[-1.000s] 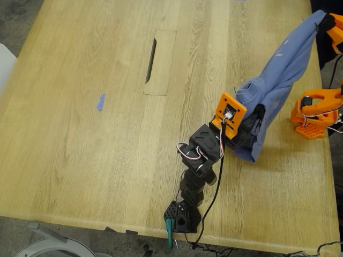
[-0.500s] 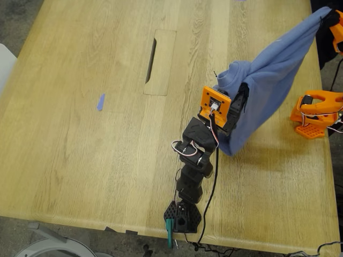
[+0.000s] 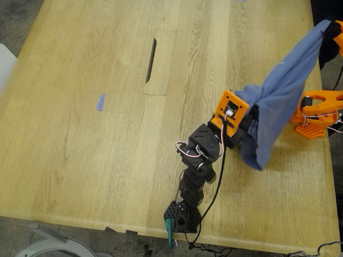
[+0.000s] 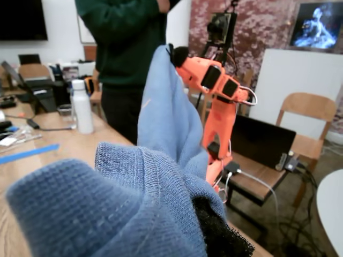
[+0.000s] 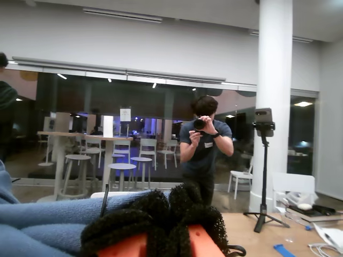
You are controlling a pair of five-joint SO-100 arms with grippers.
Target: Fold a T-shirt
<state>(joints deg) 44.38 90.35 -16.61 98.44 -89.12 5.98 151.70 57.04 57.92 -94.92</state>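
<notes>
Wooden table (image 3: 107,134) filling most of the exterior view, with a rectangular cable hatch (image 3: 159,61) near the middle and a scrap of blue tape (image 3: 101,101) toward the exterior view's left. T-shirt (image 3: 284,91) lifted wholly clear of the table, stretched as a slanting blue band from the top corner at the exterior view's right down to a bunched mass over the table's right part, a loose fold hanging below that mass. In the first wrist view, T-shirt (image 4: 161,176) bunched right at the lens, rising to the orange arm (image 4: 214,91) opposite. My first gripper (image 3: 247,126), on the black arm (image 3: 195,171) clamped to the table's near edge, clenched on the T-shirt's lower bunch, jaws buried in cloth. My second gripper (image 3: 327,29), on the orange arm at the exterior view's right edge, pinching the T-shirt's upper end; in the second wrist view, black padded fingertips (image 5: 155,214) pressed together with blue cloth beside them. Orange base (image 3: 316,112) standing on the table just beside the hanging cloth. Person in a dark green top (image 4: 128,48) behind the table in the first wrist view; white bottle (image 4: 82,107) on that table. Person holding a camera (image 5: 203,150) in the second wrist view, next to a tripod (image 5: 263,176).
</notes>
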